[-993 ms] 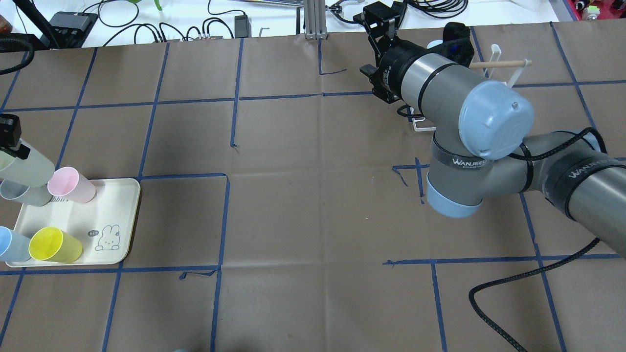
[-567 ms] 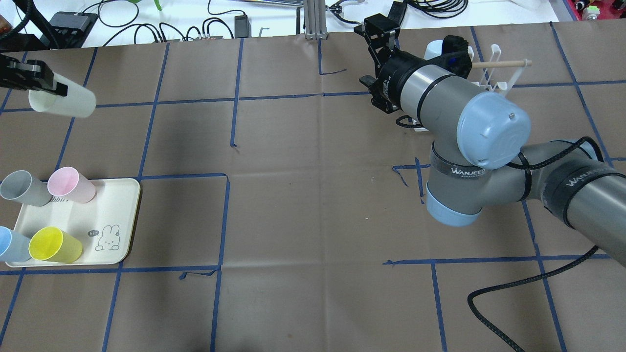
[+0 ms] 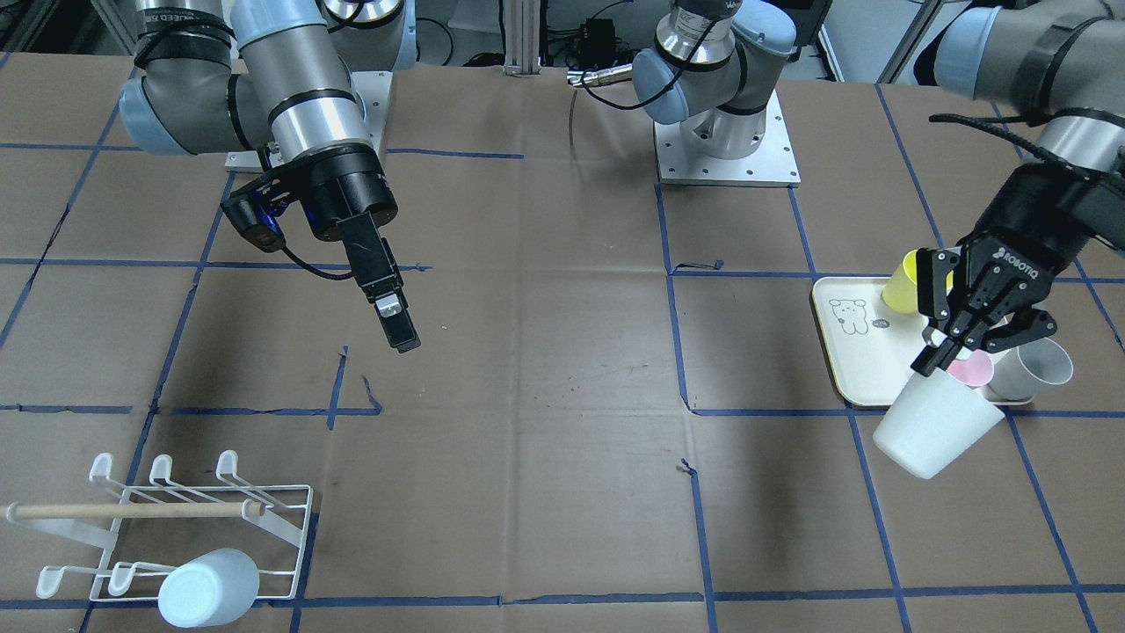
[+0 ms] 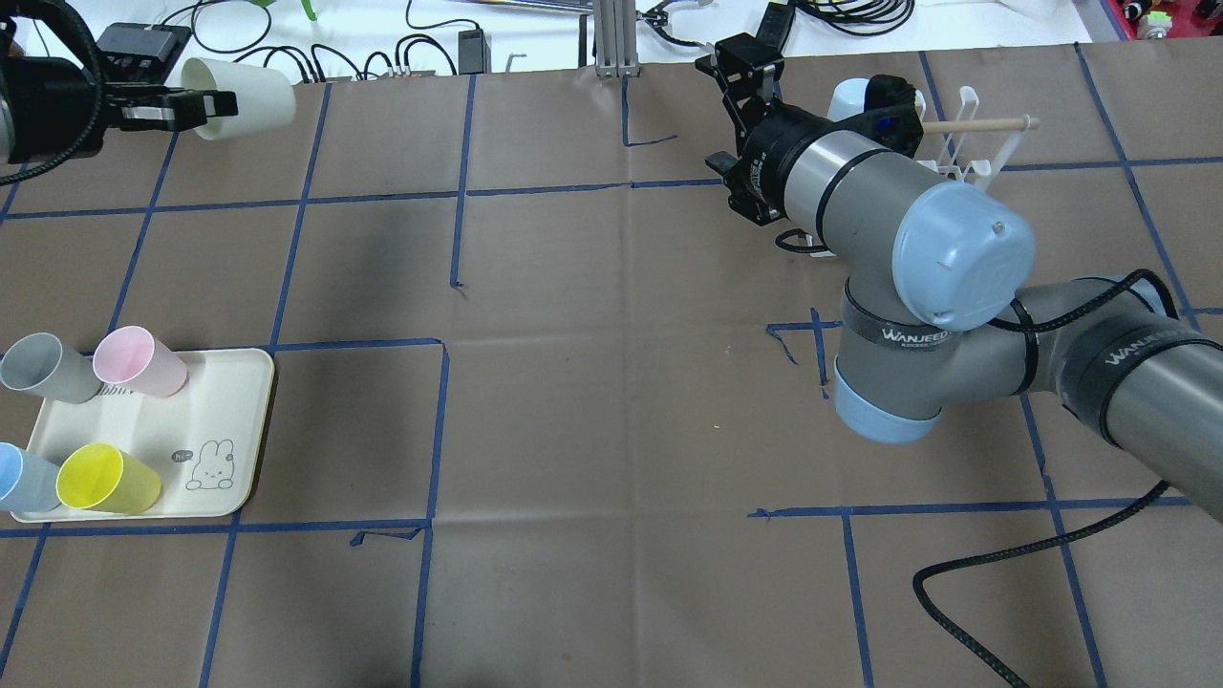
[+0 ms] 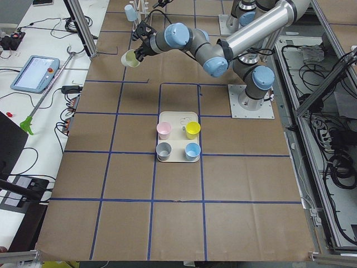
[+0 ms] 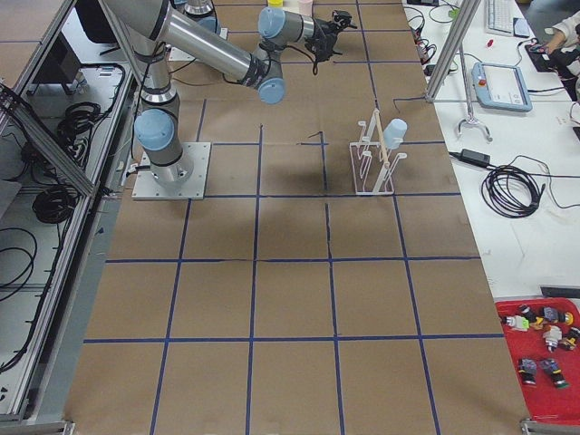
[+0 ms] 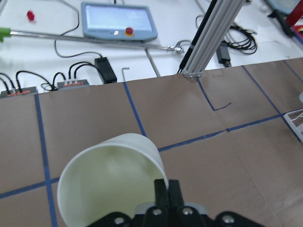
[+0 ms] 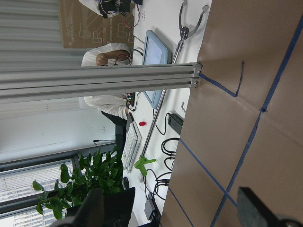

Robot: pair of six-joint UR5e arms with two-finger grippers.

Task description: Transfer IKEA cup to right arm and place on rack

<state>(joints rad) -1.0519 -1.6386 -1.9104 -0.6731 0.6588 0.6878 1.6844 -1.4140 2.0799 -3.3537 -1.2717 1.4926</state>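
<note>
Moved: my left pincer [image 4: 191,105] has carried the cream cup [image 4: 250,96] away from above the tray [image 4: 225,401], out toward the far edge of the table [image 4: 611,382]; my right arm [image 4: 860,191] has hardly shifted.
Left pincer: clenched on the wall of the cup at its rim, with the cup clear of the table, lying nearly sideways, mouth toward my wrist.
Right pincer [image 3: 393,316]: released, fingers spread with nothing between them, hanging above the table, apart from the rack.
Rack [image 3: 272,519]: on my right side, toward the table's far edge, wooden dowel across it; a pale blue cup [image 3: 208,587] sits upturned at the end farthest from me.
Tray: on my left side, carrying a grey cup [image 4: 43,368], a pink cup [image 4: 139,361], a yellow cup [image 4: 105,478] and a blue cup [image 4: 24,478].
Gap: cream cup and right pincer are well apart, on opposite sides of the table.
</note>
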